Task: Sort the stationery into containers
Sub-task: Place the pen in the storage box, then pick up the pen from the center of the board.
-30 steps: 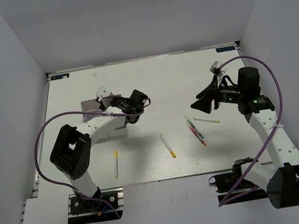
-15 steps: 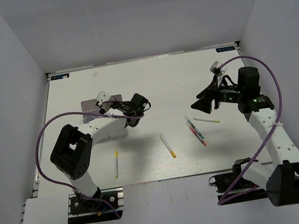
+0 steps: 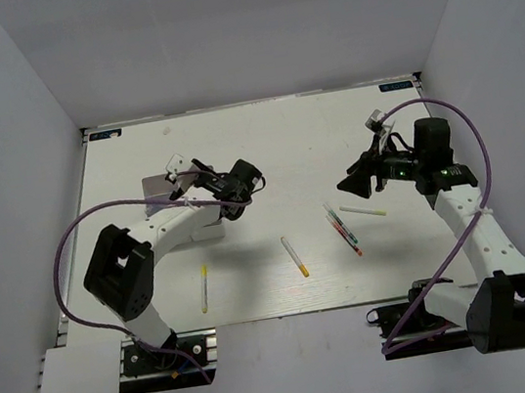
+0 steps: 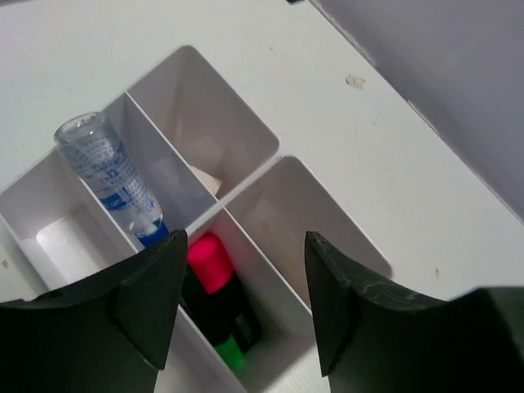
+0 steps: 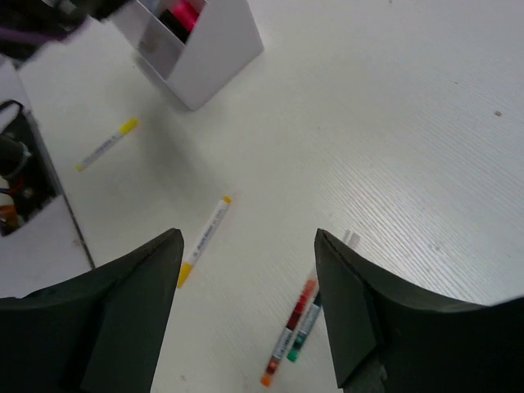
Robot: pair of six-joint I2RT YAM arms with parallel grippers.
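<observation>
Left claw (image 4: pixel 246 282) hangs directly above the white partitioned plastic box (image 4: pixel 196 123), jaws wide and empty. We see a black pink-ended highlighter (image 4: pixel 214 291) in the compartment right below it and a white-blue clear-capped marker (image 4: pixel 115 176) in the adjoining one. Right claw (image 5: pixel 247 246), likewise wide and empty, hovers over a thin white yellow-tipped pen (image 5: pixel 205 239) on the white table (image 5: pixel 368 123).

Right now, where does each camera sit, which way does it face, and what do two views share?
Top: above and behind, looking down on the table; left arm and right arm show whole.
Left wrist: on the left arm, looking down into the containers; open left tool frames them.
Right wrist: on the right arm, looking down at loose pens; open right tool frames them.
Shared: both wrist views show the pink highlighter in the containers.
</observation>
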